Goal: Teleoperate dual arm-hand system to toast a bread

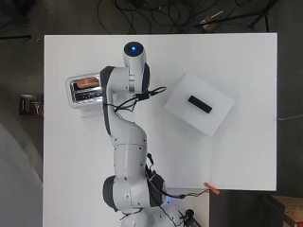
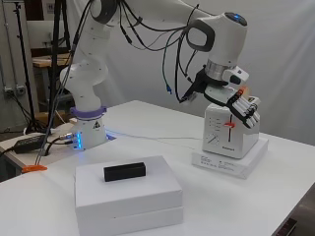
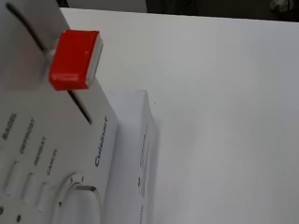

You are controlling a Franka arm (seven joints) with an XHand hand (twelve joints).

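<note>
A silver toaster (image 1: 83,97) stands at the table's left on a flat white box (image 2: 236,164). An orange-brown bread slice (image 1: 88,83) sits in its far slot. In the side view the hand (image 2: 235,101) moves in front of the toaster's lever side, its fingers (image 2: 248,110) fairly straight and angled down across the top edge. The arm hides the hand in the overhead view. The red lever (image 2: 229,126) sits partway up its slot on the toaster's front. Up close in the wrist view are the lever (image 3: 74,58), a row of buttons and a dial (image 3: 77,205).
A stacked white box (image 2: 128,196) carries a black block (image 2: 124,171), to the right of the arm in the overhead view (image 1: 200,104). An orange clamp (image 1: 212,188) and cables lie at the table edge near the arm's base.
</note>
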